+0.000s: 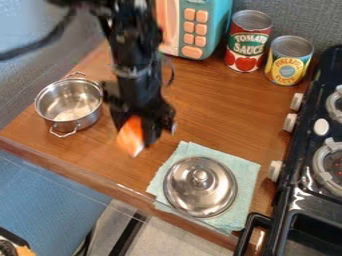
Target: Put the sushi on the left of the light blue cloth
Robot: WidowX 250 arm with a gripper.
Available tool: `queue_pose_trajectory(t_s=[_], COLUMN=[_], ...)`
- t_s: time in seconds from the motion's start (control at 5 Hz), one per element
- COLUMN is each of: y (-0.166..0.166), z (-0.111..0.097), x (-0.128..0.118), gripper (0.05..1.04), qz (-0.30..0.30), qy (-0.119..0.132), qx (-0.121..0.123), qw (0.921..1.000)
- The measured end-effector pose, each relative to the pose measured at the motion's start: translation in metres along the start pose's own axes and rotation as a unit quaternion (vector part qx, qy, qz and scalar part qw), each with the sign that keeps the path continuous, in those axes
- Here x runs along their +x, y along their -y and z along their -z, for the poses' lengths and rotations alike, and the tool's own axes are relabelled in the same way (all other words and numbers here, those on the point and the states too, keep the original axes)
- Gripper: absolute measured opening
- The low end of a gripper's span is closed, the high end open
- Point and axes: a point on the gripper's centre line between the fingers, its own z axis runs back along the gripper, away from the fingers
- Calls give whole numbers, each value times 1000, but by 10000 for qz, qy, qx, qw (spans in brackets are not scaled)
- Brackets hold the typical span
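Brown wood-grain desk (217,100), grey wall (320,15) behind, blue surface (43,200) below its near edge. Black arm (133,55) comes down from the top, left of centre.

Sushi (131,138): small, bright orange with paler streaks, whitish toward its lower end. Blurred, so finer marks cannot be told. Tilted, its lower end pointing toward the near edge of the desk. It sits in the pincer (138,132), whose fingers are closed on its upper part, parted by about its thickness. Position: between pot and cloth, up and left of the cloth's top corner. Gap between sushi and desk hard to judge.

Pot (68,102): shiny metal, uncovered, two wire handles, upright to the left of the pincer and near it. Light blue cloth (246,175) lies flat at the near right part of the desk, slightly askew. Metal lid (200,186) rests on it, knob up, covering most of its middle. Pot on one side, lid and cloth on the other: these bound the space around the sushi. Arm hides a strip of desk behind it.

At the back, teal toy microwave (219,20) with orange buttons. Beside it, red-labelled can (248,42), then yellow-labelled can (289,60), both upright. Black stove (304,165) along the right, pale knobs facing the cloth side.
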Motion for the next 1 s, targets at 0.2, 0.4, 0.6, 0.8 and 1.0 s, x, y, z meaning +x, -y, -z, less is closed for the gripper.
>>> queue_pose_trajectory(t_s=[0.2,0.4,0.6,0.8,1.0], y=[-5,-3,-4,-4,-1], z=[15,35,39,39,26], x=[-1,-2,1,-1,2], gripper=[587,587,636,925,1011], qz=[42,240,285,330,438], qy=[-101,-352,-401,-450,-349], qx=[-18,-92,-77,-61,76], qw=[9999,9990,9988,9984,9984])
